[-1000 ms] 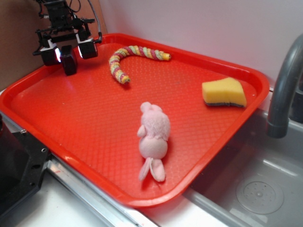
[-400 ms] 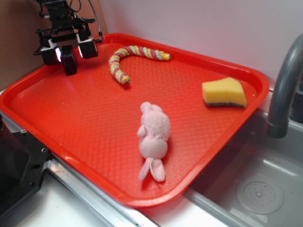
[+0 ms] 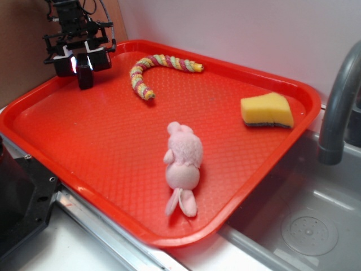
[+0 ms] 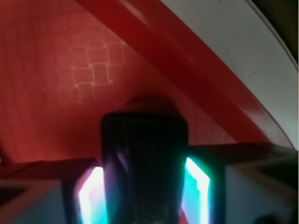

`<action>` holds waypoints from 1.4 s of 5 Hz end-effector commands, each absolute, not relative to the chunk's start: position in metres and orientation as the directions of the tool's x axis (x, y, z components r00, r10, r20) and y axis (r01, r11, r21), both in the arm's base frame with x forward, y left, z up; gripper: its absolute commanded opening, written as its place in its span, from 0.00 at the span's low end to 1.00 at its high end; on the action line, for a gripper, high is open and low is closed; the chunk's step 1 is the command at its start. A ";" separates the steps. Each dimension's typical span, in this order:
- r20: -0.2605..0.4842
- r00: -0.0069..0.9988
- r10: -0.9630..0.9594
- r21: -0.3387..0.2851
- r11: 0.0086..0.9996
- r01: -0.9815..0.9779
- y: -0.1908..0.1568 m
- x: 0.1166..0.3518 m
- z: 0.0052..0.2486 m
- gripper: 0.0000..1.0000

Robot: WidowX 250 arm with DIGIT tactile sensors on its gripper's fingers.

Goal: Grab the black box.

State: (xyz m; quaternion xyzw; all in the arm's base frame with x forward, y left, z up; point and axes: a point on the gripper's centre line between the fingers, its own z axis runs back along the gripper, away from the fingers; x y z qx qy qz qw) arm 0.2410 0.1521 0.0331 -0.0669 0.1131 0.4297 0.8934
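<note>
The black box is a small dark block standing in the far left corner of the red tray. My gripper comes down over it from above, one finger on each side, shut on its upper part. In the wrist view the black box fills the gap between the glowing pads, and its far end sticks out over the tray floor. The box's lower end rests at the tray surface.
On the tray lie a striped rope toy just right of the gripper, a pink plush bunny in the middle and a yellow sponge at the right. The tray's raised rim runs close behind the box. A grey faucet and sink stand at the right.
The two fingers have moved inward against the sides of the black box. The arm and box stay in the same corner.
</note>
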 end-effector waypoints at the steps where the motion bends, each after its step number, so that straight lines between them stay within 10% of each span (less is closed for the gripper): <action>1: -0.210 0.622 0.755 -0.046 0.628 -0.777 0.159 0.241 0.048 0.00; 2: -0.206 0.644 0.736 -0.046 0.651 -0.758 0.156 0.240 0.055 0.00; 4: -0.088 0.882 0.463 -0.126 0.873 -0.471 0.089 0.218 0.156 0.00; 7: 0.055 0.992 0.115 -0.071 0.991 -0.111 -0.022 0.183 0.284 0.00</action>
